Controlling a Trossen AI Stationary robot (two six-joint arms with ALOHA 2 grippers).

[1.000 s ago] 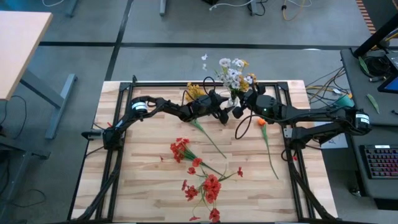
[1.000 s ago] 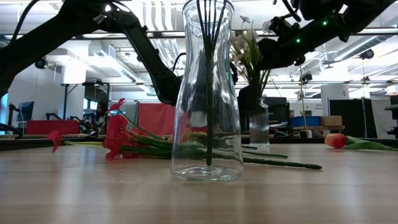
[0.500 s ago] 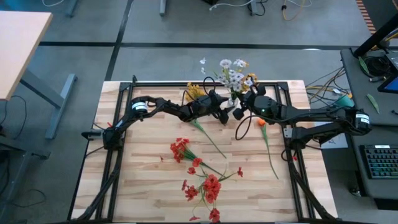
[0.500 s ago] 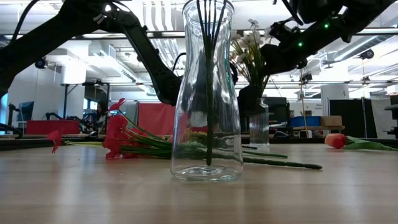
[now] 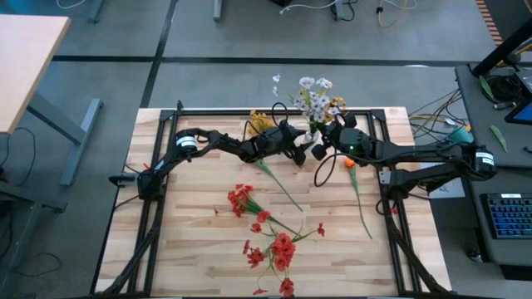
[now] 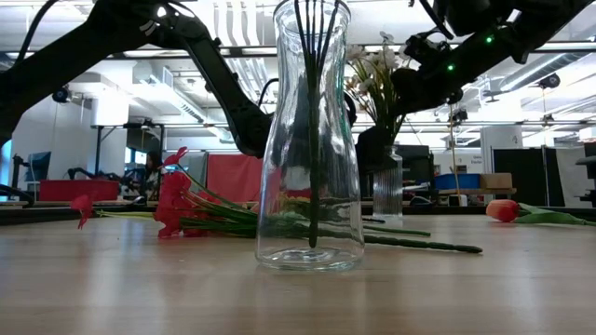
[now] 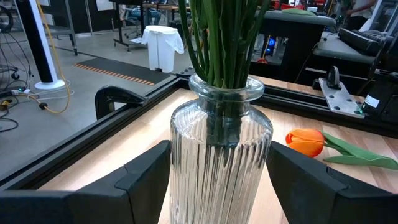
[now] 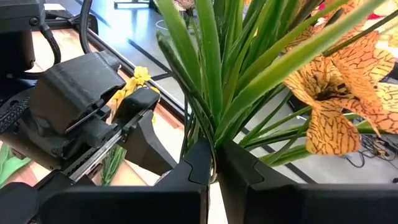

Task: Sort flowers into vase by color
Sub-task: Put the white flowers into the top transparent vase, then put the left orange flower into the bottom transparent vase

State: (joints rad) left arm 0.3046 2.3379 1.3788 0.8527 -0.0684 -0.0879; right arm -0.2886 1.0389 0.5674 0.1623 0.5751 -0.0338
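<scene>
- Your right pincer (image 8: 211, 163) is nipped tight on thin green stems (image 8: 208, 87) of the bunch, at the far edge of the bench (image 5: 208, 249) just right of its middle. If those slim stems slide between the fingers, the spray will sag or drop beside the neck instead of going in.
- Your left pincer (image 7: 217, 177) stands spread on either side of the ribbed vase (image 7: 221, 155), fingers just beside the glass; whether they touch it you cannot tell. If you pull or push the stems sideways while the vase is not braced, I judge it could tip or skid.
- The bunch in that vase (image 5: 314, 100) carries white and pale blossoms, with an orange-veined bloom (image 8: 333, 106) close to the right wrist camera. Crowded stems could snag on the rim, so the new one may drag others out.
- The two arms sit very near each other at the vase; a careless swing could knock one pincer into the other.
- Well apart, toward the middle and near edge, red flowers (image 5: 274, 245) lie loose on the bench, and an orange tulip (image 5: 350, 164) lies near the right edge.
- A clear carafe (image 6: 310, 140) with dark stems stands near the low camera; its place on the bench you cannot tell from above.
- Mixing colours is the remaining risk.
</scene>
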